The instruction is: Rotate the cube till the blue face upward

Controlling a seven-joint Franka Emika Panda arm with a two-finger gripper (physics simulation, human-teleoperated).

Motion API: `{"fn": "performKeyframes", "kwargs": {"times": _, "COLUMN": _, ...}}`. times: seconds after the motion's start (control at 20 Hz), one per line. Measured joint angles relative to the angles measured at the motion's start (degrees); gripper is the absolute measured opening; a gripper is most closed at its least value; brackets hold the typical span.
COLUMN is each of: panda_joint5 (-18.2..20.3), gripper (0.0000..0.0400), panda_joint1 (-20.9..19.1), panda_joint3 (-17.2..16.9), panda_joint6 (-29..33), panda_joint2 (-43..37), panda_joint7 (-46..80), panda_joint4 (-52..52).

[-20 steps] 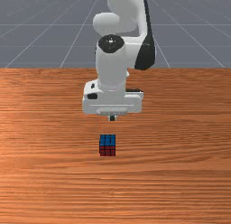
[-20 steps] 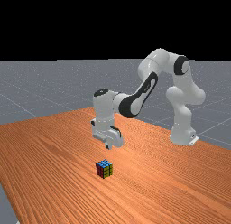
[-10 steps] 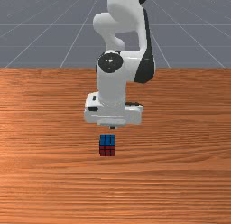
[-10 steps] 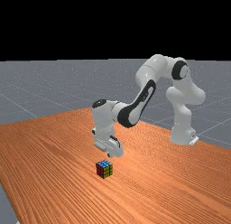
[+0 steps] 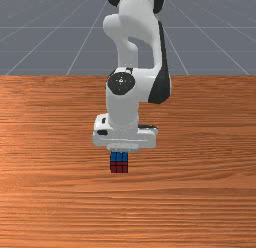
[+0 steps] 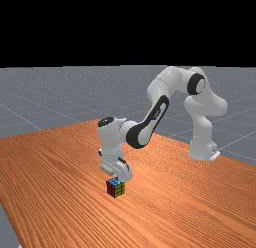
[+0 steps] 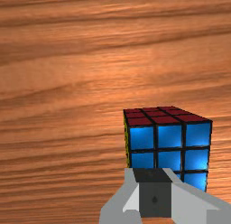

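Observation:
In the far view, my gripper [image 6: 117, 178] is low over the cube [image 6: 115, 188], its tip right at the cube's top. The cube rests flat on the table, blue on top, with red and yellow sides visible. The front view has the hand [image 5: 125, 138] just behind the cube [image 5: 119, 167], covering the rear edge of its blue top; the red side faces that camera. In the wrist view, the shut gripper [image 7: 154, 173] has its fingers together in front of part of the cube's blue face [image 7: 169, 137]. Whether they touch it, I cannot tell.
The orange-brown wooden table [image 5: 50, 192] spreads around the cube. At the far view's right stands the arm's base [image 6: 201, 148], and the forearm [image 6: 155, 117] reaches above the table toward the hand.
My hand has come down and toward the front camera, from above and behind the cube to close over it. The cube has not moved.

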Motion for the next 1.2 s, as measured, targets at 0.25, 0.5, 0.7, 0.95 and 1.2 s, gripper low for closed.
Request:
{"fn": "performKeyframes", "kwargs": {"times": 0.25, "panda_joint5": 0.17, "gripper": 0.0004, "panda_joint1": -0.19, "panda_joint3": 0.26, "panda_joint6": 0.11, "panda_joint2": 1.37, "panda_joint7": -0.12, "panda_joint4": 0.81}}
{"fn": "performKeyframes", "kwargs": {"times": 0.5, "panda_joint5": 0.07, "gripper": 0.0007, "panda_joint1": -0.03, "panda_joint3": 0.16, "panda_joint6": 0.13, "panda_joint2": 1.37, "panda_joint7": 0.14, "panda_joint4": 0.81}}
{"fn": "performKeyframes", "kwargs": {"times": 0.7, "panda_joint5": -0.01, "gripper": 0.0029, "panda_joint1": 0.35, "panda_joint3": 0.33, "panda_joint6": -0.20, "panda_joint2": 1.17, "panda_joint7": 0.45, "panda_joint4": 0.67}}
{"fn": "performKeyframes", "kwargs": {"times": 0.95, "panda_joint5": 0.35, "gripper": 0.0001, "panda_joint1": 2.03, "panda_joint3": 2.11, "panda_joint6": -0.38, "panda_joint2": 0.89, "panda_joint7": 0.28, "panda_joint4": 0.35}}
{"fn": "performKeyframes", "kwargs": {"times": 1.2, "panda_joint5": 0.64, "gripper": 0.0000, "panda_joint1": 2.96, "panda_joint3": 3.12, "panda_joint6": -0.72, "panda_joint2": 1.27, "panda_joint7": 0.19, "panda_joint4": -0.23}}
